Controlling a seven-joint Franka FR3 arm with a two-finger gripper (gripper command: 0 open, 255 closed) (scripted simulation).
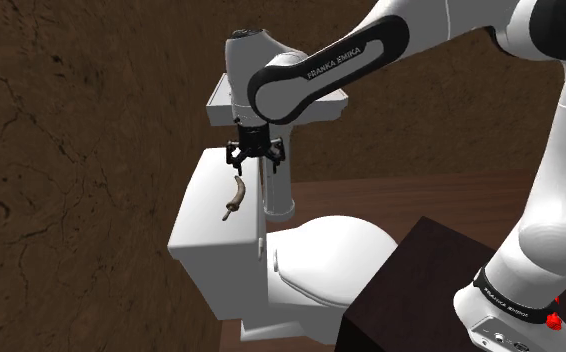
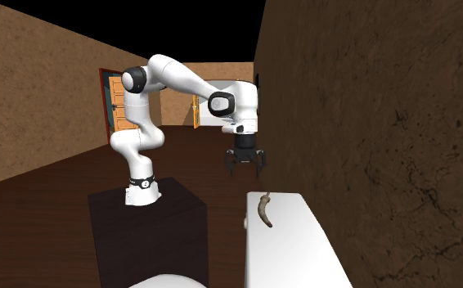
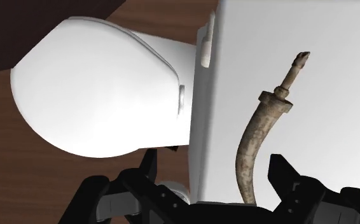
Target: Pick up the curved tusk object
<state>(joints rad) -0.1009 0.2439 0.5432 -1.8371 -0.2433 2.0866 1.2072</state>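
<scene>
While pincer [image 1: 254,162] hovers spread above tusk [image 1: 236,195], tusk lies near tank lid [image 1: 203,228] edge facing bowl [image 1: 321,255]; open surface beyond.

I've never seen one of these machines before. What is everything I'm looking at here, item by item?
tusk-shaped object: one, mottled brown-grey, lying on the toilet's tank, directly below the gripper
toilet: one, white, lid closed, its tank against the wall
lever: one, white, on the tank's face toward the bowl
wall: brown, behind the toilet
floor: dark brown wood
doors: two, orange, at the room's far end
stand: one, dark box, beside the toilet
arm: one, white with dark joints, mounted on the stand
gripper: one, black, open, hovering above the tusk-shaped object without touching it
</scene>
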